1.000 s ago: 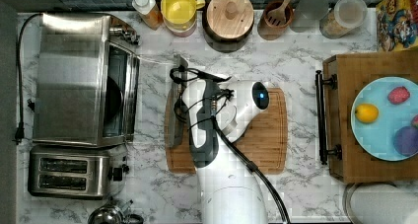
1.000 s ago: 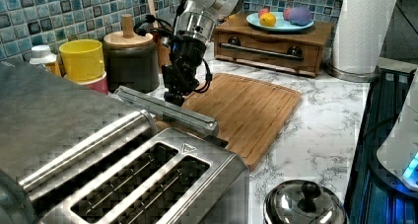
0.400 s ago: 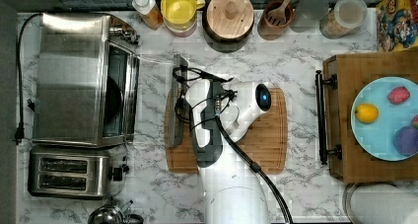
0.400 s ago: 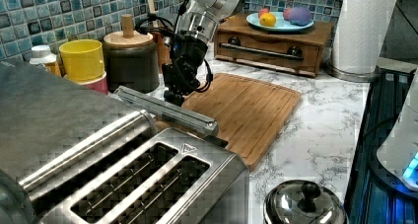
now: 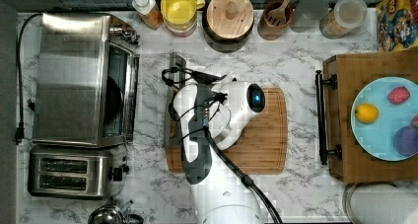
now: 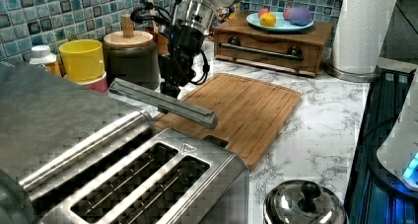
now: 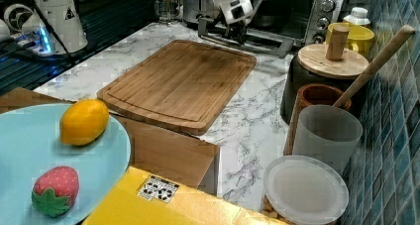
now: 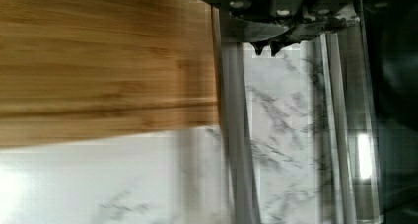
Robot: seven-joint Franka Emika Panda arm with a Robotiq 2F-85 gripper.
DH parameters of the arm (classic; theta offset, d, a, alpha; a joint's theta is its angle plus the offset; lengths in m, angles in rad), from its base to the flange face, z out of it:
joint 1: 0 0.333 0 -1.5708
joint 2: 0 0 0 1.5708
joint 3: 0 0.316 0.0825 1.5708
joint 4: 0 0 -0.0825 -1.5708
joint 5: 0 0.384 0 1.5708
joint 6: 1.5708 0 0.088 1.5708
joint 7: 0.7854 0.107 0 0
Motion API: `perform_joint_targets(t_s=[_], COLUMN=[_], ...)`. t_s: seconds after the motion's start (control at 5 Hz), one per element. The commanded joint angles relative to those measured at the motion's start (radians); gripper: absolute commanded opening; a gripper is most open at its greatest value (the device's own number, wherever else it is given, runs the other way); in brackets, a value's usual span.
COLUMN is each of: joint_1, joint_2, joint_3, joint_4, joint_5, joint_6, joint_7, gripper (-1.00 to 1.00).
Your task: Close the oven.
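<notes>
One risk: clenched tool (image 8: 264, 47) slips off bar handle (image 6: 162, 102); boxy brushed-steel oven's (image 5: 74, 78) glass door drops.

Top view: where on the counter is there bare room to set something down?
Bare marble lies between the cutting board and the back row of jars, and between board and wooden tray. It is crowded around the oven, its open door, the gripper and toaster.
</notes>
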Motion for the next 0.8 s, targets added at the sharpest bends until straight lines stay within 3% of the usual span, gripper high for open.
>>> perform_joint_targets(t_s=[0.2, 0.4, 0.6, 0.8], joint_1=[0.210, 0.248, 0.253, 0.264], joint_2=[-0.083, -0.083, -0.121, -0.159], joint_3=[0.215, 0.207, 0.220, 0.239], joint_4=[0.257, 0.270, 0.265, 0.300], joint_5=[-0.377, -0.495, -0.542, -0.683], joint_6=[0.078, 0.106, 0.130, 0.094], joint_7=[0.407, 0.533, 0.588, 0.706], gripper=[-1.00, -1.00, -1.00, -1.00])
